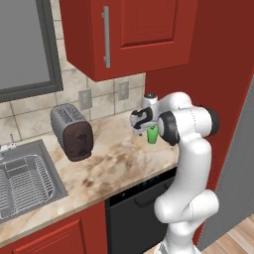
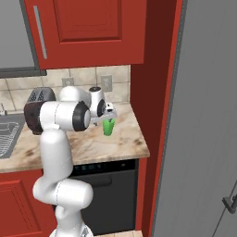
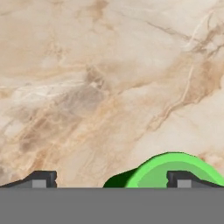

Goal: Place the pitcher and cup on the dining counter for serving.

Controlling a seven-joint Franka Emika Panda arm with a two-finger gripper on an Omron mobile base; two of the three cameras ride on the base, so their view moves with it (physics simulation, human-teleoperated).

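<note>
Reaching for the cup (image 2: 109,127): it stands on the marbled worktop (image 1: 119,163), well right of the toaster (image 1: 72,132). My pincer (image 3: 111,179) hangs spread above it, off-centre. Next: centre, descend, pinch.

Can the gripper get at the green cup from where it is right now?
Probably yes. The gripper hangs open just above the cup, which stands on the marbled counter with nothing beside it. In the hand view one fingertip overlaps the rim, so a small sideways shift seems needed first.
</note>
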